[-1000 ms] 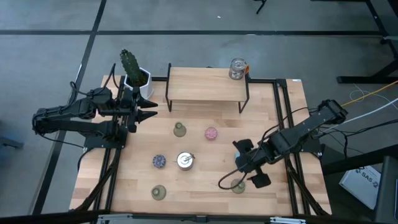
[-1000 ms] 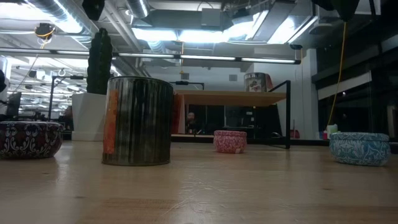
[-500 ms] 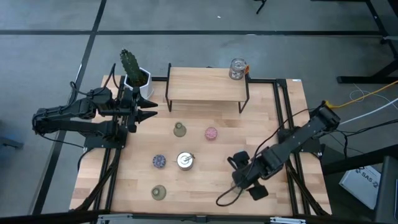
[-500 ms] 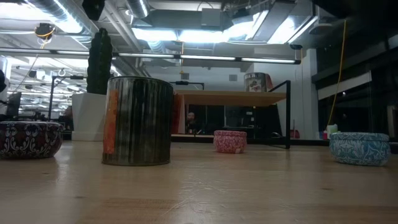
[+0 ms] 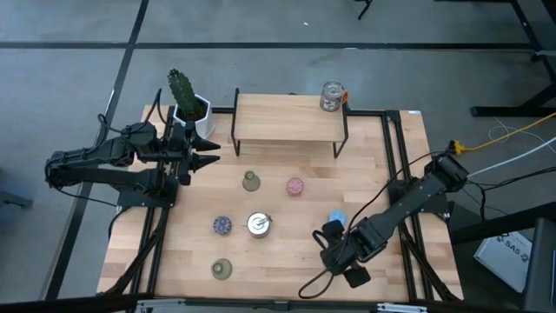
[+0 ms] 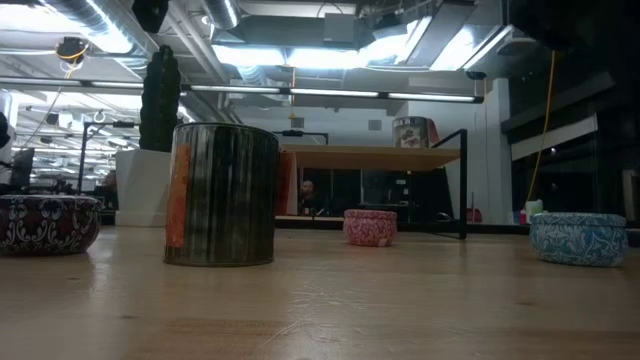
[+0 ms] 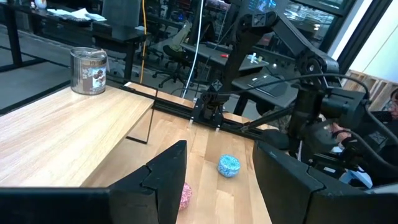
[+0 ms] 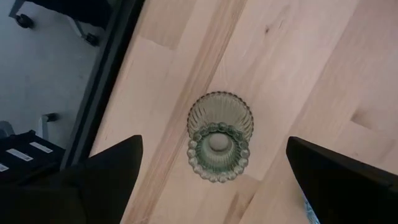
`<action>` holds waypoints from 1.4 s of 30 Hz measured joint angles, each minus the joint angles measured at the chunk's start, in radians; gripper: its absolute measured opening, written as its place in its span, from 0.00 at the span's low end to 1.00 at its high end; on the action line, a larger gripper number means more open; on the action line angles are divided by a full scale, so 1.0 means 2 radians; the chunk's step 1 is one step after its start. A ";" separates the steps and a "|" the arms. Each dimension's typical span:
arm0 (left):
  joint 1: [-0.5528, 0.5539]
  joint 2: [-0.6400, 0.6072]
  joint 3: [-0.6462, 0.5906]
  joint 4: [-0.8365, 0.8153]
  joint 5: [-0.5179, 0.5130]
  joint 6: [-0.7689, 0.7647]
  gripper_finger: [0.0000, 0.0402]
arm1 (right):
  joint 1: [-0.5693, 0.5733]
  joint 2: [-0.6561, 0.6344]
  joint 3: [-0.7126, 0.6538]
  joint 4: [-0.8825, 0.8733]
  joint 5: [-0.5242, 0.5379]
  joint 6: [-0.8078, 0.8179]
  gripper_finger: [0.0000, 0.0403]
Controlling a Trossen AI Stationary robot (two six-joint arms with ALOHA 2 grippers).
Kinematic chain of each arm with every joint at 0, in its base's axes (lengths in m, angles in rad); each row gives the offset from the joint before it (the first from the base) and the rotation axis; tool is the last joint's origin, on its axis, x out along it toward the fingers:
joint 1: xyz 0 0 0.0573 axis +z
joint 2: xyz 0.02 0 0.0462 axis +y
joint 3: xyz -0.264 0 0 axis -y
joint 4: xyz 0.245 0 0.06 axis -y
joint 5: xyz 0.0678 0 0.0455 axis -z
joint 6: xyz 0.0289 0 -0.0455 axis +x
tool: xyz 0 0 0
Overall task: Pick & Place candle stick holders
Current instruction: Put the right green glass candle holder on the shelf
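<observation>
An olive-green candle stick holder (image 8: 219,136) stands upright on the table near its front right. My right gripper (image 8: 214,143) hangs open above it, pointing steeply down, a finger on either side and clear of it; in the high view the gripper (image 5: 340,259) hides it. On the table also stand a blue holder (image 5: 337,216), a pink one (image 5: 295,185), a dark speckled one (image 5: 222,225), a silvery cup (image 5: 258,224) and two more olive ones (image 5: 251,181) (image 5: 221,269). A glass cup (image 5: 332,96) stands on the shelf. My left gripper (image 5: 207,157) waits open at the left, pointing level.
A wooden shelf on black legs (image 5: 287,122) stands at the far middle. A white pot with a cactus (image 5: 187,103) is at the far left, just beyond my left gripper. Black frame rails run along the table's left and right sides (image 5: 393,148).
My right gripper has moved down and toward the table's near edge, from over the blue holder to over the olive one at the front right. The blue holder now shows in the high view and the olive one is covered. The fingers stay open.
</observation>
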 joint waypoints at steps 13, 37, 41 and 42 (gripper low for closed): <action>0.000 0.000 0.000 0.000 0.000 0.000 0.45 | 0.000 0.030 0.000 -0.011 0.002 0.000 0.99; 0.000 0.000 0.000 0.000 0.000 0.000 0.45 | 0.000 0.050 0.000 -0.021 -0.008 0.000 0.90; 0.000 0.000 0.000 0.000 0.000 0.000 0.45 | 0.000 0.050 0.000 -0.021 -0.012 0.003 0.83; 0.000 0.000 0.000 0.000 0.000 0.000 0.45 | 0.000 0.050 0.000 -0.021 -0.012 0.004 0.81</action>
